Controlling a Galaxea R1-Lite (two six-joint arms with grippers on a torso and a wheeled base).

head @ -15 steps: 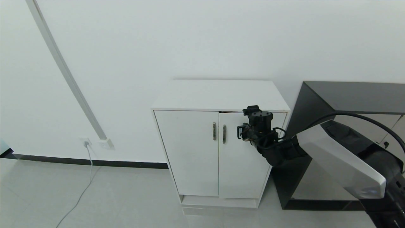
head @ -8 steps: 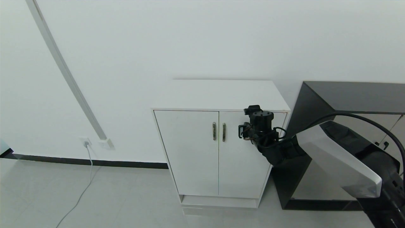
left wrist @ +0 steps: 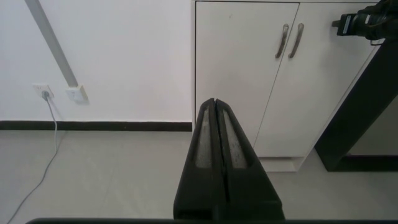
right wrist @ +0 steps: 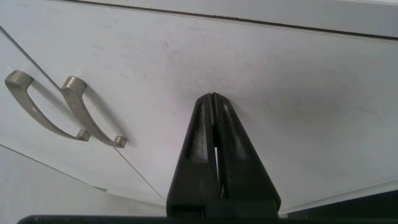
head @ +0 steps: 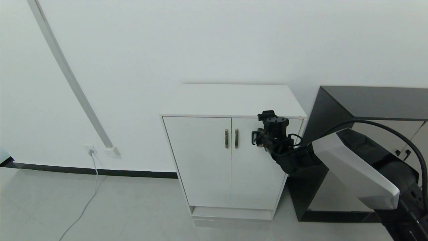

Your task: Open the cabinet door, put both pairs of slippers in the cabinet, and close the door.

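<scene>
The white cabinet [head: 234, 100] stands against the wall with both doors flush shut. The right hand [right wrist: 215, 99], fingers pressed together, points its tip at the upper panel of the right door [head: 254, 180], seemingly touching. That door's upright handle [head: 236, 138] lies just beside it, toward the middle seam. The left hand [left wrist: 214, 106], also closed, hangs well back, so the right arm is nearer.

A plain white wall [head: 167, 40] takes up the upper half of the head view. A pale grey conduit strip [head: 67, 72] runs diagonally down it from the upper left to a small box [head: 112, 152]. Just beside the box is a wall socket [head: 89, 150], and its grey cable [head: 87, 201] trails onto the glossy light-grey floor [head: 133, 207]. A black baseboard [head: 100, 172] edges the wall. At the right stands a dark, reflective sideboard [head: 367, 100].
</scene>
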